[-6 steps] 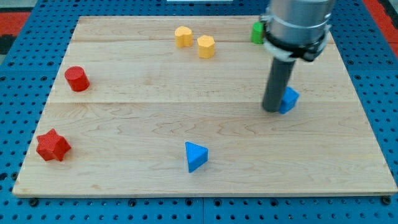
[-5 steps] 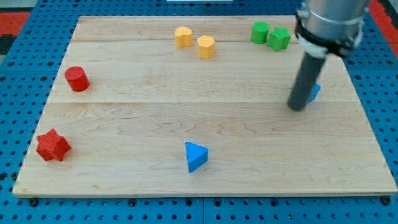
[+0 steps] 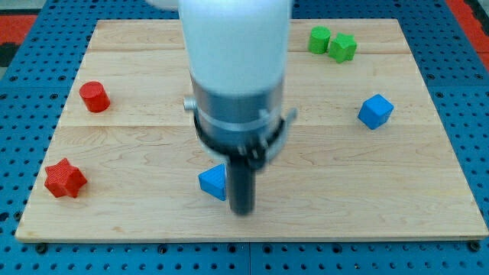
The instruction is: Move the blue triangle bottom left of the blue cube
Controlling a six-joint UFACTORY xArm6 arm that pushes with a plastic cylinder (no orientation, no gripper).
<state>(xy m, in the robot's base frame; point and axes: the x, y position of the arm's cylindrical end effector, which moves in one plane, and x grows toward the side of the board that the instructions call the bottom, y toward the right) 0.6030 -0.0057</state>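
The blue triangle (image 3: 214, 182) lies near the view's bottom, left of centre on the wooden board (image 3: 428, 176). My tip (image 3: 242, 210) stands just right of it and a little lower, touching or nearly touching its right side. The blue cube (image 3: 375, 111) sits far off at the view's right, well above the triangle's height. The arm's body hides the board's upper middle.
A red cylinder (image 3: 95, 97) is at the view's left and a red star (image 3: 64, 179) at the lower left. A green cylinder (image 3: 319, 39) and a green block (image 3: 343, 47) sit at the top right. The yellow blocks are hidden behind the arm.
My tip has left the blue cube and swung to the lower middle, beside the blue triangle. The triangle has shifted left. The cube has moved slightly right and shows fully.
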